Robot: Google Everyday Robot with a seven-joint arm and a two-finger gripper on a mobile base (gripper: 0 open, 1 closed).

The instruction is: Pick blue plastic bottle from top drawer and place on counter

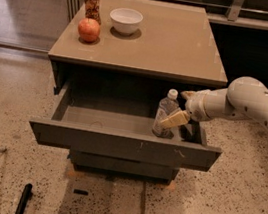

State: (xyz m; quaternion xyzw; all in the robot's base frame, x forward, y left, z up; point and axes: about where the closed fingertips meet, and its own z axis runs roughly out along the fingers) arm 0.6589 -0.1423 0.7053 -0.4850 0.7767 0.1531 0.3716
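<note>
The blue plastic bottle (165, 113) stands upright in the right part of the open top drawer (123, 144), its white cap up. My gripper (176, 120) reaches in from the right on the white arm and is right beside the bottle, one pale finger (173, 120) lying against its lower right side. The tan counter (170, 39) lies above the drawer.
On the counter's back left stand a red-patterned can (92, 3), a red apple (88, 30) and a white bowl (126, 20). A lower drawer front (122, 166) sits under the open drawer. Dark objects and a cable lie on the speckled floor.
</note>
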